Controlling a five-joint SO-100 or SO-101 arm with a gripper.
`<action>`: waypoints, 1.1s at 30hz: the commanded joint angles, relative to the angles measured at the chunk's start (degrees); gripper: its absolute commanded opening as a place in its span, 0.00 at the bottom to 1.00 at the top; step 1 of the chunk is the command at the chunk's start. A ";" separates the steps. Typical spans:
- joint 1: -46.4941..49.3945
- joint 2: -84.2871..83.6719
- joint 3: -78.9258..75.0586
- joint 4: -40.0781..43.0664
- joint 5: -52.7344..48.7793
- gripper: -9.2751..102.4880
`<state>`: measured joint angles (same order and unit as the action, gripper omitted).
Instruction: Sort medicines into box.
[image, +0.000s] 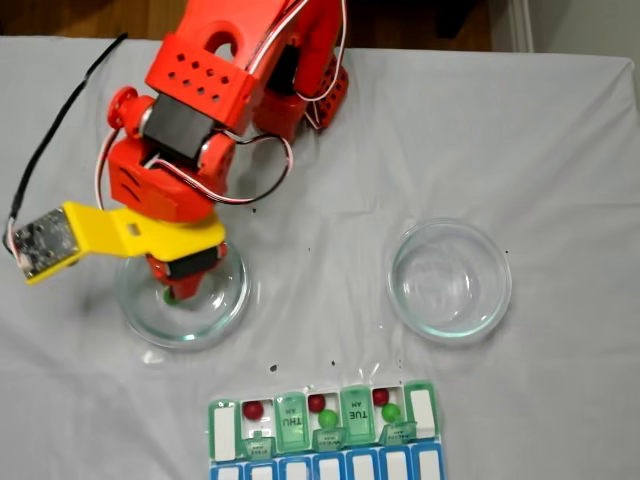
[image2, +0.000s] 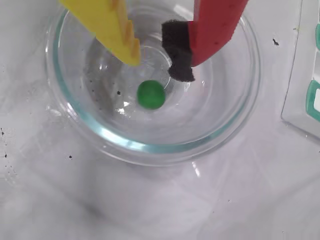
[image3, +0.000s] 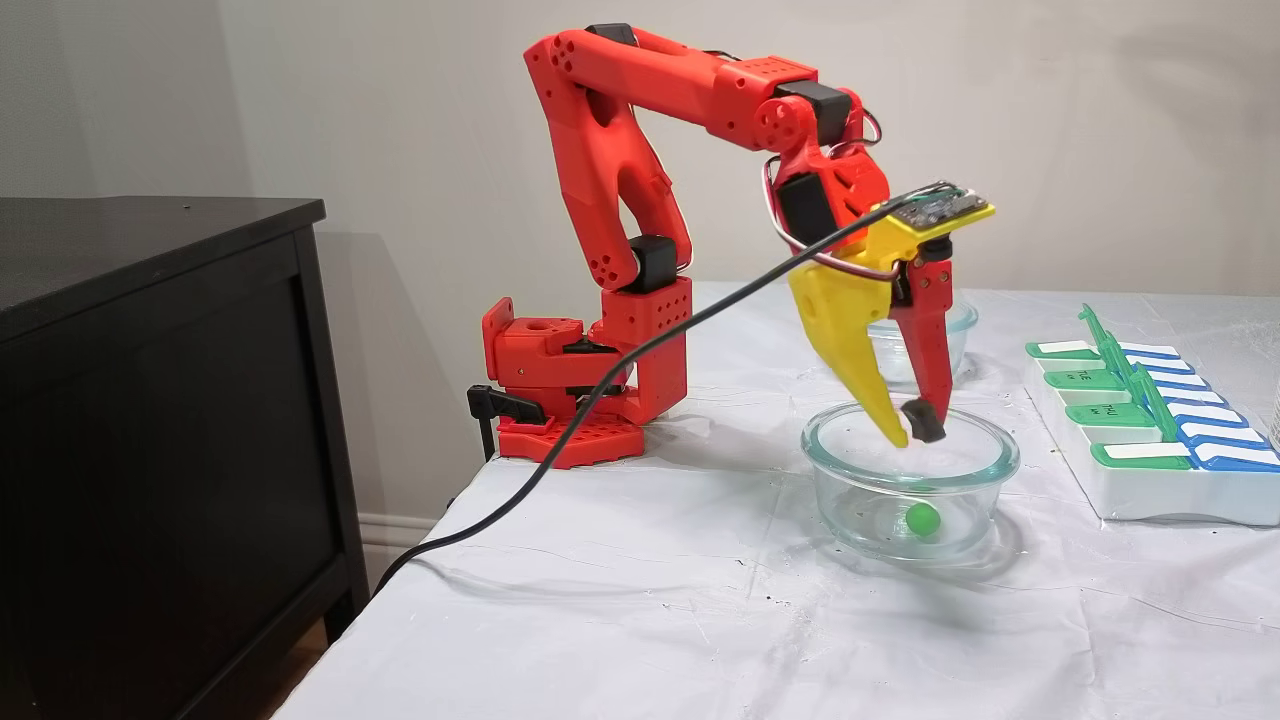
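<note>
nearest the side camera, on the white cloth of the bench (image3: 650, 600), a round clear glass dish (image3: 910, 497) holds one glossy green ball (image2: 150, 94) lying loose on its bottom. just above it hangs the tool (image2: 160, 65) of the red arm (image3: 640, 170), one yellow finger (image2: 112, 30) and one red finger with a black foam pad (image2: 179, 52), tips inside the rim, spread narrower than the ball and holding nothing. farther right in that view sits the rectangular pill organizer with green lids (image3: 1150, 420); from above, its open white cells hold what look like three red balls (image: 253, 409) and two green balls (image: 328, 418). beyond stands a second clear glass dish (image: 449, 280).
</note>
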<state>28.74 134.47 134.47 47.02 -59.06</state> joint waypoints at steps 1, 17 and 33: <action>-0.09 4.75 0.62 -1.93 -0.88 0.22; 0.18 3.78 7.03 -10.02 -2.72 0.24; 0.26 -3.60 8.44 -18.11 -4.75 0.26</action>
<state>28.83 129.90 143.61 30.50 -63.46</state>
